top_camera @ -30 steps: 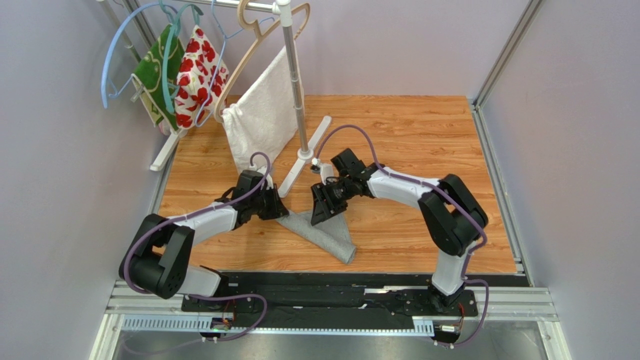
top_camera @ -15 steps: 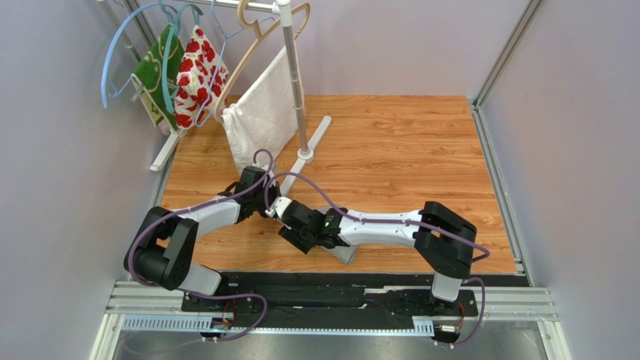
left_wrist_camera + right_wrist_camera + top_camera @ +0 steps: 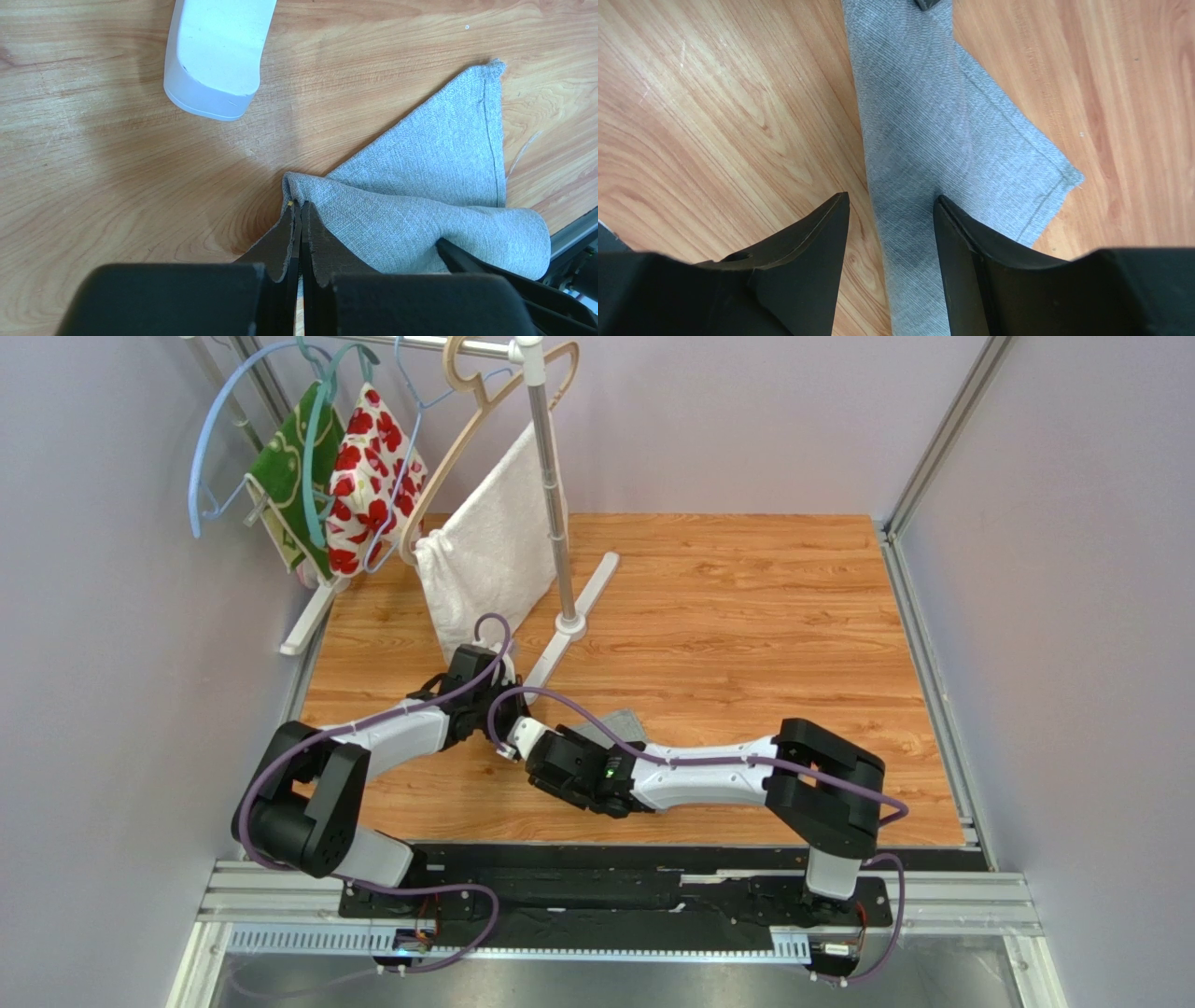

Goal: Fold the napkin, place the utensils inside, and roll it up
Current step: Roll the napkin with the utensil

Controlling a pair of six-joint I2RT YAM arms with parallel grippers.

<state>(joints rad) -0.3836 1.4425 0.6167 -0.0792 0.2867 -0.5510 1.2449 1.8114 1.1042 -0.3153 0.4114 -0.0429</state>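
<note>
Now the left gripper (image 3: 300, 210) pinches a corner of the grey napkin (image 3: 435, 175) lying folded on the wooden table (image 3: 105, 175), likely anchoring it, while the right gripper (image 3: 889, 204) hovers open over its middle, ready to grasp.

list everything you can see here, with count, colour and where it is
napkin: one, grey, folded on the table near its front edge
table: one, light wood grain, fills the workspace
rack: one, metal pole on white feet, back left
hangers: several, blue, teal and beige, on the rack's top rail
white towel: one, hanging on the rack
red-flowered fabric: one, white with red flowers, hanging just right of the green one
green fabric: one, green patterned, hanging beside the flowered one
left gripper: black, shut on the napkin's edge
right gripper: black, open above the napkin
</note>
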